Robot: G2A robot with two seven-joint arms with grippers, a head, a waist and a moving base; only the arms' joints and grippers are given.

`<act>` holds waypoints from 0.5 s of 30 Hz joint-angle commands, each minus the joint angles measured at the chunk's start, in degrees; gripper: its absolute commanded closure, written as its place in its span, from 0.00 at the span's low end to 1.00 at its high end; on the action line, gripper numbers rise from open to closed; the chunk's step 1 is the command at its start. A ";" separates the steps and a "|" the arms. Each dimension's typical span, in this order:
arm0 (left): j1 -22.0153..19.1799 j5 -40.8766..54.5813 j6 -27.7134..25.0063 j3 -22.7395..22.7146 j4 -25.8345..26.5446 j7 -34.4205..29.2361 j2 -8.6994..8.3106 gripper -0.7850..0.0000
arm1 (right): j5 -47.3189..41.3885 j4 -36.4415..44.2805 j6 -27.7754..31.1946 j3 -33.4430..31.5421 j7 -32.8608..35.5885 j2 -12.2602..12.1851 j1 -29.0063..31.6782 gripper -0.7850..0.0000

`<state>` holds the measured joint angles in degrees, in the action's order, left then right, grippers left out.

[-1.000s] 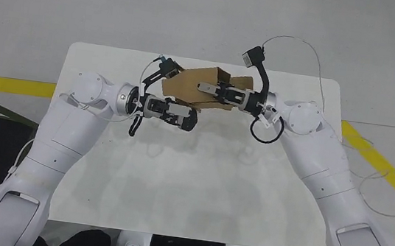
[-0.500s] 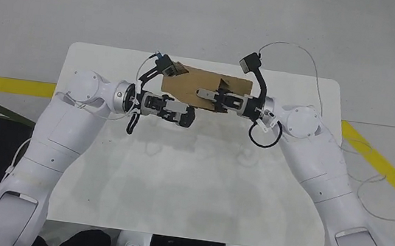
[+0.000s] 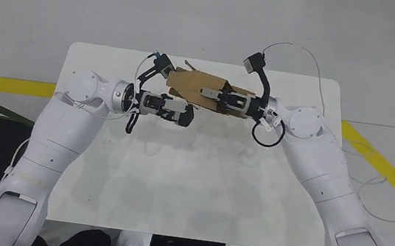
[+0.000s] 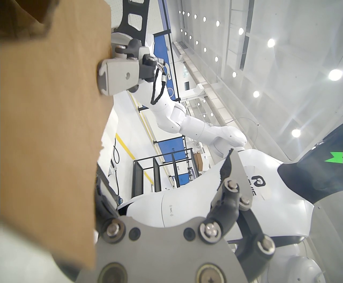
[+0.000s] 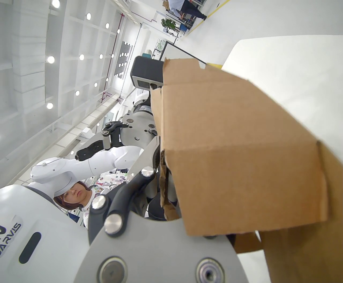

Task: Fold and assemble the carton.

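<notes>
Carton (image 3: pixel 187 83) in right end effector (image 3: pixel 206 93), fingertips hidden

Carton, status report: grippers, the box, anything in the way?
Right gripper shut on carton. Left gripper open, beside its wall. End flaps not yet folded. Nothing blocking.

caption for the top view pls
Right gripper grips the carton at the table's far side; left gripper open beside it.
</notes>
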<state>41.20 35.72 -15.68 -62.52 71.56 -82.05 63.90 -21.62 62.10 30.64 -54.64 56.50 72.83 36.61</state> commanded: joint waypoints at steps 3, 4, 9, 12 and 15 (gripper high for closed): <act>-0.17 -1.09 -0.34 -1.03 -0.86 0.39 -0.31 0.00 | -0.63 -1.17 -0.19 -1.41 2.12 -0.42 -0.17 1.00; -0.17 -1.48 -0.49 -1.42 -1.13 0.58 -0.42 0.00 | -0.82 -1.41 -0.32 -1.79 3.02 -0.57 -0.16 1.00; 0.30 -5.15 -1.79 -4.50 -1.44 2.79 -1.39 0.00 | -2.06 -2.59 -0.50 -4.02 6.99 -1.43 0.45 1.00; 0.52 -7.92 -1.59 -5.43 -1.23 3.20 -1.88 0.00 | -3.18 -2.73 -0.76 -5.02 8.72 -1.81 1.11 1.00; 1.00 -9.77 -1.89 -6.10 -1.14 4.27 -2.22 0.00 | -6.58 -2.08 -1.30 -6.15 10.69 -2.07 2.12 1.00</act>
<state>42.08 26.53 -17.47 -68.54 70.39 -78.00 61.76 -26.96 59.74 29.48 -60.55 66.61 70.79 38.51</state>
